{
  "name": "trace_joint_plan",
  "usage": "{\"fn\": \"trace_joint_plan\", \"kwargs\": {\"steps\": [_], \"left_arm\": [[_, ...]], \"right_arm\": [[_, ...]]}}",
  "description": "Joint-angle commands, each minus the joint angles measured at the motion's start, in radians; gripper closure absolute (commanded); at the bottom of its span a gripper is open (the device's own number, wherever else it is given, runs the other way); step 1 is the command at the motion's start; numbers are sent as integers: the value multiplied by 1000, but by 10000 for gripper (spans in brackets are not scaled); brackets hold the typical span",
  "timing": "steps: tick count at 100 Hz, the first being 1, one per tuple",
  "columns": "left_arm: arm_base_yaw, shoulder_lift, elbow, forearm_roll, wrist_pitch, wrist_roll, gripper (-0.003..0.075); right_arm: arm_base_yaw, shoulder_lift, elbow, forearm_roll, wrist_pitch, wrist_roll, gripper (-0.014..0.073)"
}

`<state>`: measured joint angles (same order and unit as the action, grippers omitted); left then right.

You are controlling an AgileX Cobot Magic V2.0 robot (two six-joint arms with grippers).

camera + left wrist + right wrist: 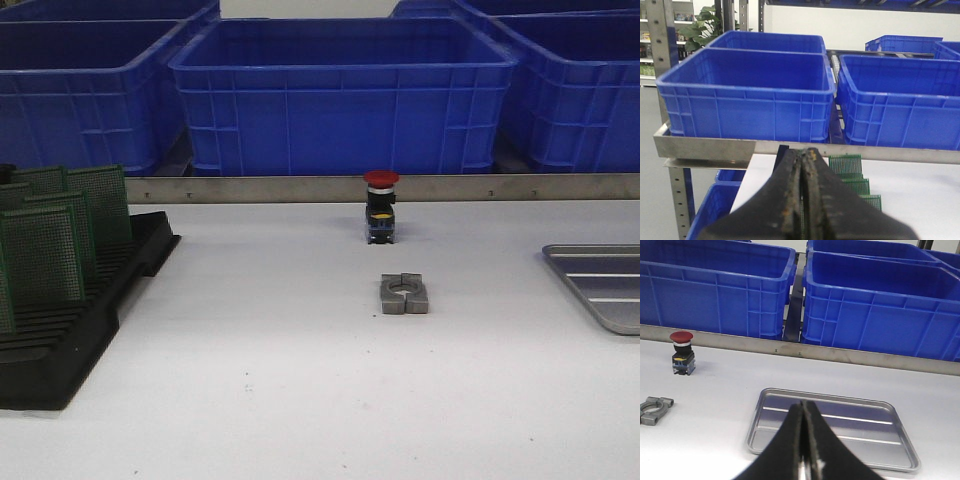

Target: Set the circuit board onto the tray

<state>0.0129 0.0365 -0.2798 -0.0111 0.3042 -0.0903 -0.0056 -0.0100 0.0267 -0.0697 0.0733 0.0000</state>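
Green circuit boards point(45, 235) upright in black rack point(70, 340); tray point(832, 427) bare; both pincers pressed together.

A red button point(381, 206) stood just behind a grey clamp point(404, 294). Blue crates point(343, 92) lined the shelf farther behind the clamp.

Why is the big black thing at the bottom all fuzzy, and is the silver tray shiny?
Left wrist view: the left claw sits very near the lens, so it blurs. Right wrist view: the right claw is soft too; the tray shows pale reflections. Front view: even light, faint shadows, tray cropped at the edge.
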Motion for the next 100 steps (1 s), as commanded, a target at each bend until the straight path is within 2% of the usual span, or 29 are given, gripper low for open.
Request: {"fn": "trace_joint_plan", "kwargs": {"steps": [1, 24, 39, 46, 61, 68, 73, 82, 100], "left_arm": [[-7, 79, -116, 11, 42, -11, 741], [-7, 370, -312, 22, 282, -11, 740], [-7, 578, -427, 20, 372, -11, 729], [-7, 666, -477, 17, 398, -11, 672], [-7, 834, -581, -1, 466, 28, 444], [-7, 908, -627, -40, 497, 100, 356], [-7, 957, -658, -69, 519, 183, 323], [-7, 1043, -716, -127, 564, 315, 320], [-7, 1205, -824, -359, 718, 723, 321]], "right_arm": [[-1, -22, 0, -10, -83, 0, 654], [-1, -22, 0, -10, -83, 0, 654], [-1, -22, 0, -10, -83, 0, 654], [-1, -22, 0, -10, -83, 0, 654], [-1, -22, 0, -10, -83, 0, 654], [-1, -22, 0, -10, -83, 0, 654], [-1, -22, 0, -10, -83, 0, 654], [-1, -22, 0, -10, -83, 0, 654], [-1, -22, 0, -10, -83, 0, 654]]}}
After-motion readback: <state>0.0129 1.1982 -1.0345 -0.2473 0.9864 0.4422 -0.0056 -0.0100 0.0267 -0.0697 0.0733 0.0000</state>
